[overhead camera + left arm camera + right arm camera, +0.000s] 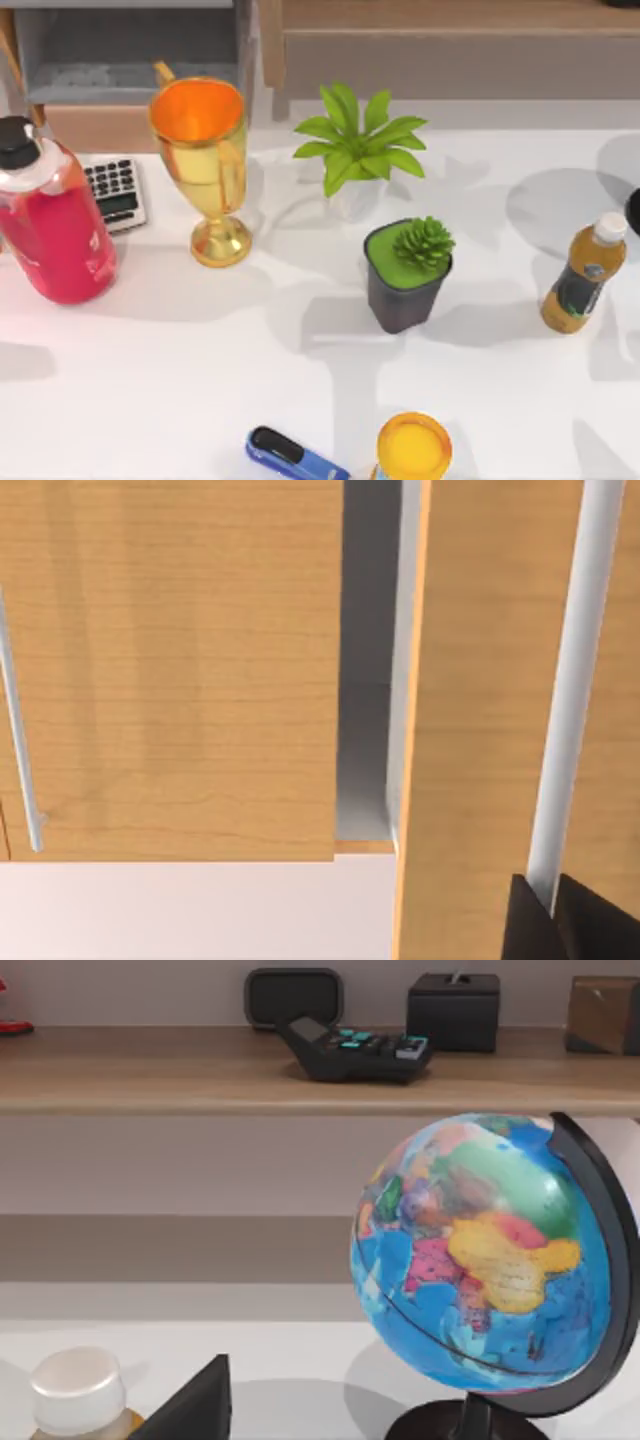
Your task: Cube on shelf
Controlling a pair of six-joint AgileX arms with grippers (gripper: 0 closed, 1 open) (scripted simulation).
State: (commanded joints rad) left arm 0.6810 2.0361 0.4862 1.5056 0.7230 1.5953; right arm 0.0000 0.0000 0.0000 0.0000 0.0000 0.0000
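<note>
The cube is out of view. The shelf (pixel 450 18) runs along the back right of the table, a light-brown board over a grey-brown front. In the right wrist view the shelf (pixel 150 1068) carries a black calculator (pixel 355 1050) and dark boxes. A dark part of my right gripper (pixel 190 1405) shows beside a bottle cap (pixel 78 1388). A dark part of my left gripper (pixel 565 920) shows before wooden cabinet panels (pixel 170 660).
On the table stand a red bottle (pixel 50 225), a calculator (pixel 115 192), a gold trophy (pixel 205 165), a leafy plant (pixel 360 145), a dark plant pot (pixel 405 275), a tea bottle (pixel 583 272), a blue stapler (pixel 295 458) and a globe (pixel 480 1260). A grey cubby (pixel 130 50) sits back left.
</note>
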